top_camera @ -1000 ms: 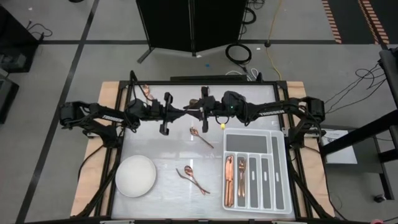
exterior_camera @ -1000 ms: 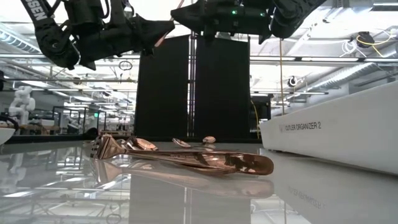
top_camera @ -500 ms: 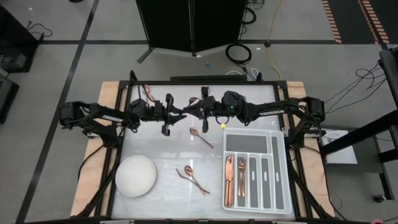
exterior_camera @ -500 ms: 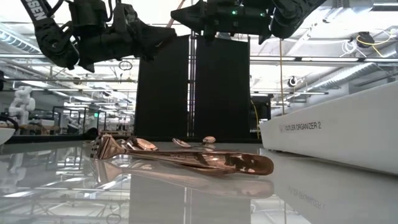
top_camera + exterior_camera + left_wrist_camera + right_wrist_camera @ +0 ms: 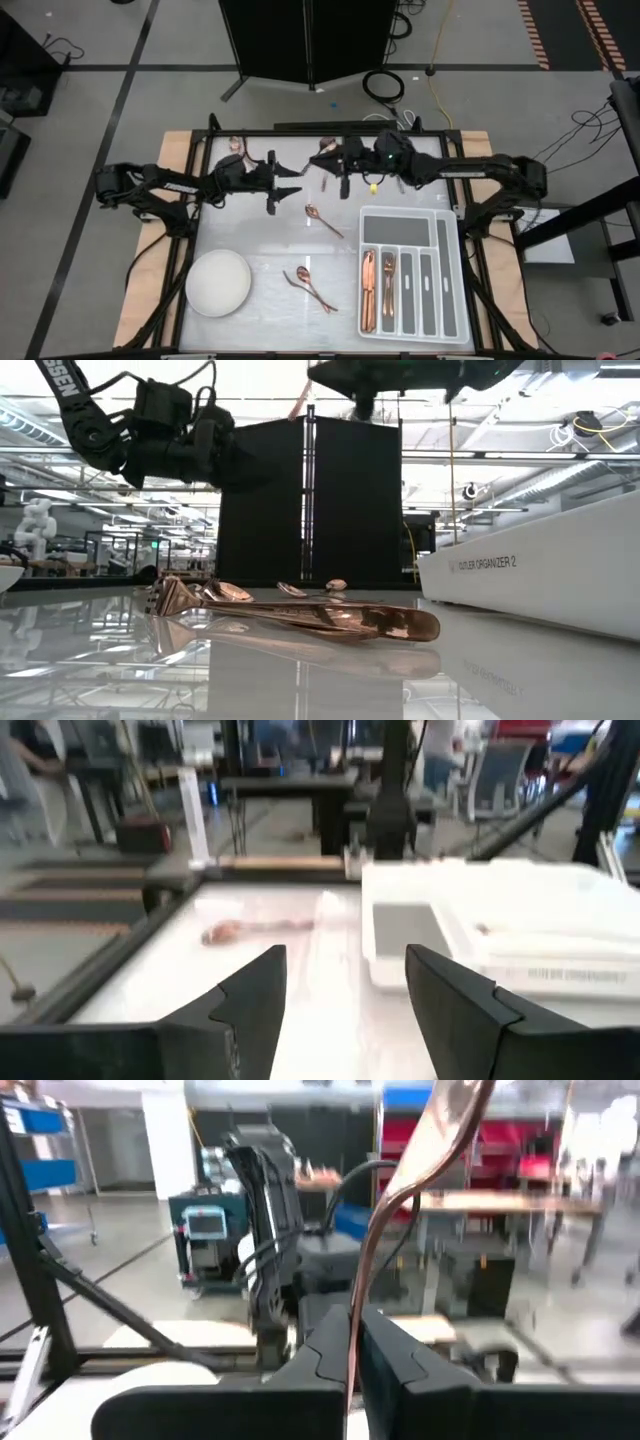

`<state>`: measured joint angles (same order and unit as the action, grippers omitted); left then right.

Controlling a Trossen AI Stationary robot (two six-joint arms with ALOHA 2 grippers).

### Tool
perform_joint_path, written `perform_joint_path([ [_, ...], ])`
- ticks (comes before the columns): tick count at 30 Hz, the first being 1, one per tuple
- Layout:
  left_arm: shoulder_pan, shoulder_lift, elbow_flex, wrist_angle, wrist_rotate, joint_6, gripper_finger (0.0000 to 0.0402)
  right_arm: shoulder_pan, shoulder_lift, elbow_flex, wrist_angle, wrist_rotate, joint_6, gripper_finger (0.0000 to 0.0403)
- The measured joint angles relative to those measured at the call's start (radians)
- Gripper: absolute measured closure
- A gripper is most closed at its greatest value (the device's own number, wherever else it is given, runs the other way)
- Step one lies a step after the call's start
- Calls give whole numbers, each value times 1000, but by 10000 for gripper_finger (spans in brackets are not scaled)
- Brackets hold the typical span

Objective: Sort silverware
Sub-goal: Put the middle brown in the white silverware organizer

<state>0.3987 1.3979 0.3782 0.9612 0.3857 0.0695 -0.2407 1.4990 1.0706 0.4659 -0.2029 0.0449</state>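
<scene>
From the high view I see my left gripper (image 5: 292,181) over the far part of the surface (image 5: 260,262), fingers spread wide and holding nothing, and my right gripper (image 5: 330,161) just beside it, pinched on a copper piece (image 5: 325,147). 1 spoon (image 5: 322,220) lies mid-surface, 2 more pieces (image 5: 310,287) sit nearer the white bowl (image 5: 218,283), and others fill the left slots of the grey tray (image 5: 447,262). In the low view a heap of silverware (image 5: 300,612) rests on the surface beside the tray wall (image 5: 530,565). My left wrist view shows both fingers (image 5: 250,995) wide apart. My right wrist view shows fingers (image 5: 325,1355) clamped on a thin copper handle (image 5: 385,1230) standing upright.
</scene>
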Motion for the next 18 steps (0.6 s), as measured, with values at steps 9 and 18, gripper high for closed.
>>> perform_joint_path([
  [9,66,0,1,-55,80,17,195,19,-91,0,-459,-5,326,403],
  [18,66,0,1,-71,82,16,194,189,-92,0,-847,-58,818,403],
])
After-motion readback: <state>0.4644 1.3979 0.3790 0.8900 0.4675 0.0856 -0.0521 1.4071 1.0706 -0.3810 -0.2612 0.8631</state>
